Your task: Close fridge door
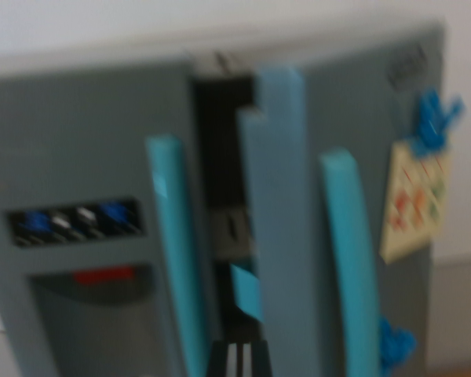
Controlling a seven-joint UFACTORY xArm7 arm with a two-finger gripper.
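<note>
Facing the fridge [78, 141] squarely, the wrist view shows its right door [279, 236] ajar at centre. The gripper [237, 357] barely shows at the bottom edge; its state cannot be determined. Risk: contact on the door edge or turquoise handle [347, 259] may glance off, leaving the door ajar.

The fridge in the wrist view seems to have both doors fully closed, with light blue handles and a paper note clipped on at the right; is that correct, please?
Not quite. In the wrist view the fridge has its right door ajar, with a dark gap showing beside it. The light blue handles and the paper note at the right are as you say.
</note>
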